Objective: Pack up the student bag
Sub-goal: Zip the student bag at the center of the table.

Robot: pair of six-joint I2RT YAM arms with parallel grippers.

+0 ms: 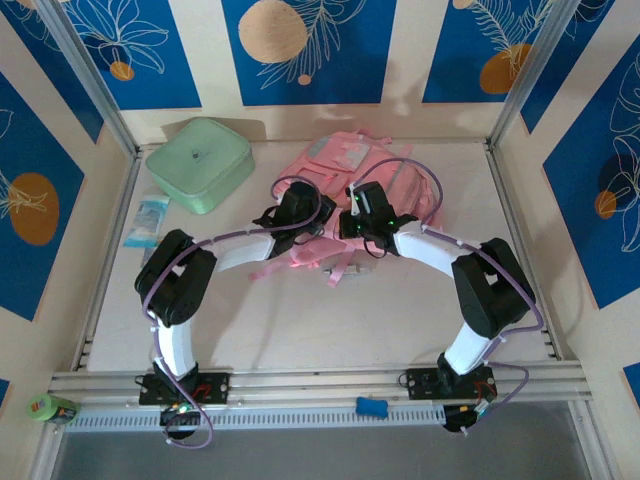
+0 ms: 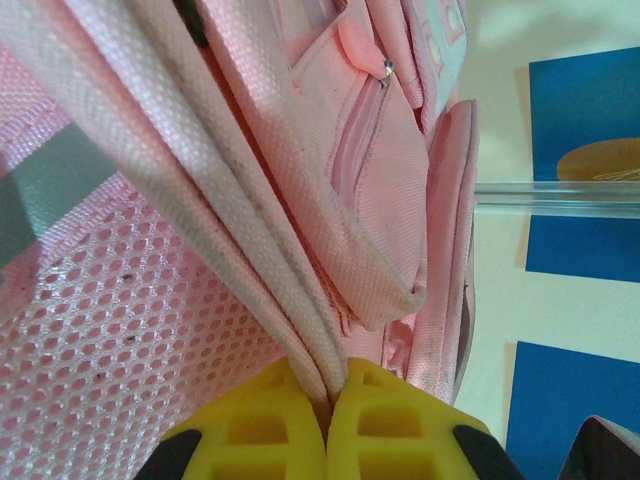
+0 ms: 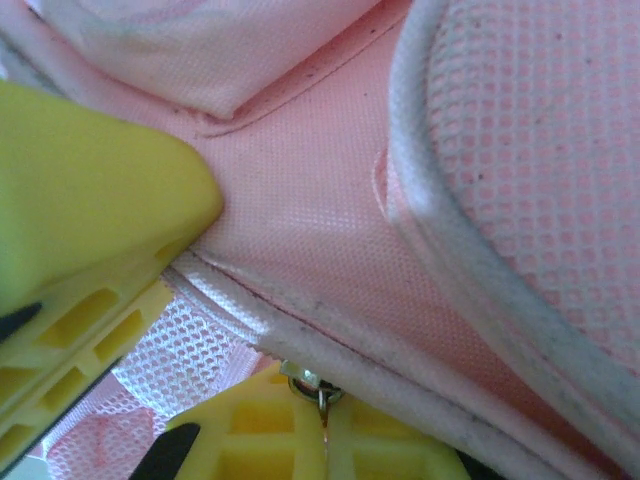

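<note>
Left claw tight on student bag

The student bag is coloured pink throughout, and a pale grey-blue panel is set into its far end. Up close, a pink open-holed mesh is seen beside finely woven pink cloth, and its piping is tinted greyish white. The left gripper and the right gripper are finished in yellow. A square case is coloured mint green. The walls are patterned with deep blue panels, white leaf outlines and tan discs, between cream bands.
</note>
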